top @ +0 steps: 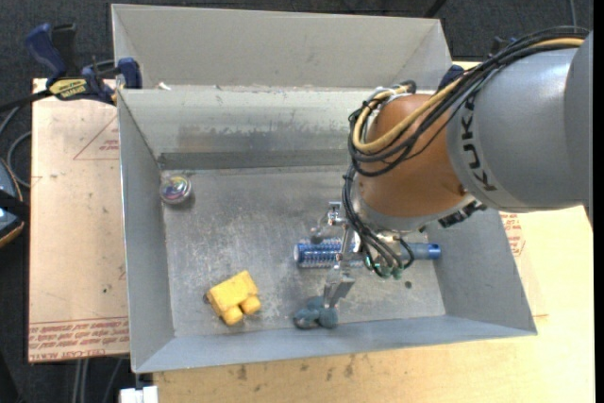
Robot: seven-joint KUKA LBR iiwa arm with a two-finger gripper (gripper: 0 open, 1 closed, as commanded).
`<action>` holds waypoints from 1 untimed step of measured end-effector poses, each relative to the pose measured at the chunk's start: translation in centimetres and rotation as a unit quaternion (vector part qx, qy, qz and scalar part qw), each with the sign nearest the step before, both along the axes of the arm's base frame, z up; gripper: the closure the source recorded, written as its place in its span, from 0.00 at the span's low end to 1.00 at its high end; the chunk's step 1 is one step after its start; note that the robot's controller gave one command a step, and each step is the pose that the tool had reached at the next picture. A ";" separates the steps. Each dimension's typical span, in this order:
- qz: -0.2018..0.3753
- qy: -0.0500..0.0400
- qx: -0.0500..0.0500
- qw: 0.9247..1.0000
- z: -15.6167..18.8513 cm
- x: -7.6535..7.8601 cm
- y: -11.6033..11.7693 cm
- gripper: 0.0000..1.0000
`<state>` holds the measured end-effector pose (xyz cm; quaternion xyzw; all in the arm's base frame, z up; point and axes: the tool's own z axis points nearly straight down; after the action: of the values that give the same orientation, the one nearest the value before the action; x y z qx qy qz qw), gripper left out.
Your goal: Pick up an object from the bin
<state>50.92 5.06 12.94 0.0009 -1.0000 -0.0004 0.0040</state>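
arm (528, 127): grey, reaching in from the right, highest of all over the bin, hiding the right part of the floor.
orange cover (406, 160): round, on the wrist, wrapped by looped yellow and black cables.
gripper (333, 252): down at the floor, a little right of the middle, set wide.
fingers (336, 288): metal, well apart; one on the far side of the blue ribbed piece (316, 253), the other on its near side; contact with it impossible to tell.
blue ribbed piece: short, lying flat and crosswise in the gap between the two fingers, near the middle of the floor.
grey-blue lump (315, 318): small, at the foot of the near wall, just beside the nearer fingertip.
blue stick (427, 250): thin, lying flat, poking out to the right from under the wrist.
yellow block (233, 297): chunky, notched, near the front left of the floor, well apart from the gripper.
silver ball (176, 190): shiny, in the far left corner, against the left wall.
bin (274, 123): grey metal, sloped walls, scuffed floor, things scattered singly, none heaped.
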 end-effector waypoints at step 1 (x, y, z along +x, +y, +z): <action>0.018 -0.009 0.002 1.000 -5.5 1.8 -1.4 0.00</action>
<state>52.76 3.70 7.46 0.0186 -0.9998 -0.0019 -0.0048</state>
